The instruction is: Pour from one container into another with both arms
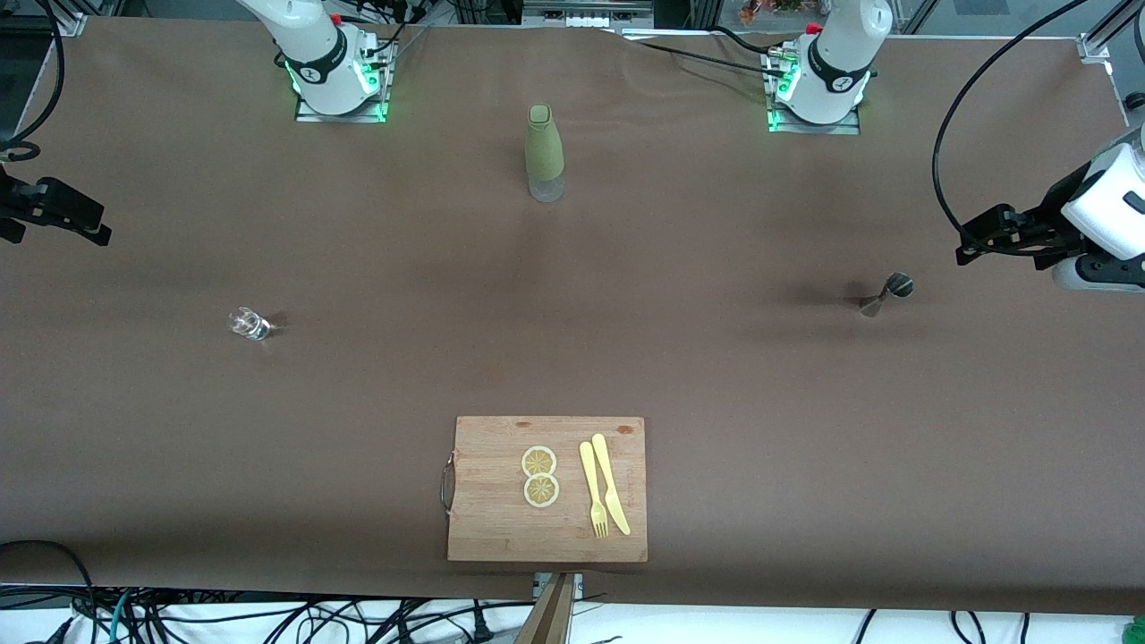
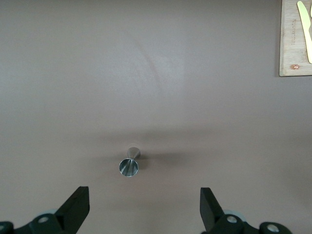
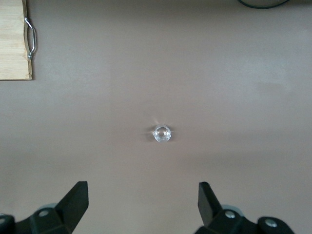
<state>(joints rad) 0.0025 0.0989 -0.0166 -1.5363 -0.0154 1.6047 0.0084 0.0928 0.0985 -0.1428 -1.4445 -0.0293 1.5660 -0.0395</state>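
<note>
The brown table (image 1: 572,295) carries everything, with both arms held up over its two ends. The left arm (image 1: 836,63) rises from its base and its left gripper (image 1: 984,240) hangs over the left arm's end of the table, fingers (image 2: 75,204) spread wide and holding nothing. The right arm (image 1: 309,49) does likewise at its own end, where the right gripper (image 1: 58,215) hangs with fingers (image 3: 73,202) spread wide and empty.

Well apart from both grippers, midway between them and nearest the front camera, lies a wooden cutting board (image 1: 487,519) with a metal handle; on it rest two lemon slices (image 1: 539,476), a yellow fork (image 1: 592,490) and a yellow knife (image 1: 611,485). A green bottle (image 1: 544,152) with a clear base stands upright between the two arm bases.

A metal jigger (image 2: 129,165) stands on the table near the left gripper, its open cup looking empty. A small clear glass (image 3: 161,133) stands near the right gripper; whether it holds anything cannot be told.
</note>
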